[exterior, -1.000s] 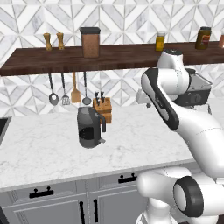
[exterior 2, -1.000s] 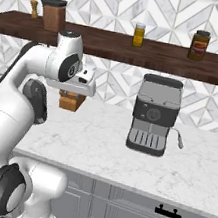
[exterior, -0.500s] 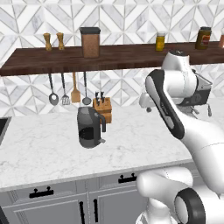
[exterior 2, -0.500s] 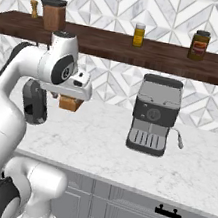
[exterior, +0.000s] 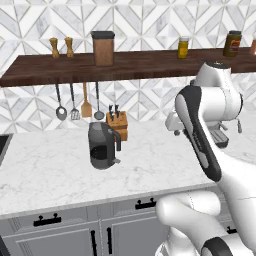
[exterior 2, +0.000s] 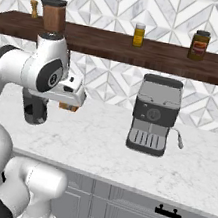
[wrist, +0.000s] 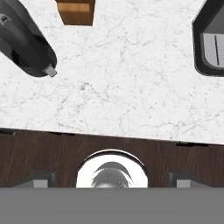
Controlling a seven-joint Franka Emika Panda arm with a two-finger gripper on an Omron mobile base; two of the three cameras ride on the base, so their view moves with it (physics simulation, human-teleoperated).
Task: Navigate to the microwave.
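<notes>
facing a white marble counter [exterior: 45,175], no microwave can be made out. on the counter a black kettle [exterior: 103,145] is seen just in front of a wooden knife block [exterior: 118,125], with a coffee machine [exterior 2: 154,114] well to its right. the gripper's jaw state cannot be told.

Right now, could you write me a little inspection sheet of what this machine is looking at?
Surface: white marble counter, grey drawers below.
Job's things: microwave, nothing seen.
Clutter: black kettle beside a wooden knife block; coffee machine further right.
Claw: fingertips barely visible in the hand view; open or shut, cannot tell.
Cables: nothing seen.
Surroundings: dark wooden shelf with jars and a brown canister; utensils hanging under it; patterned tile wall.
</notes>
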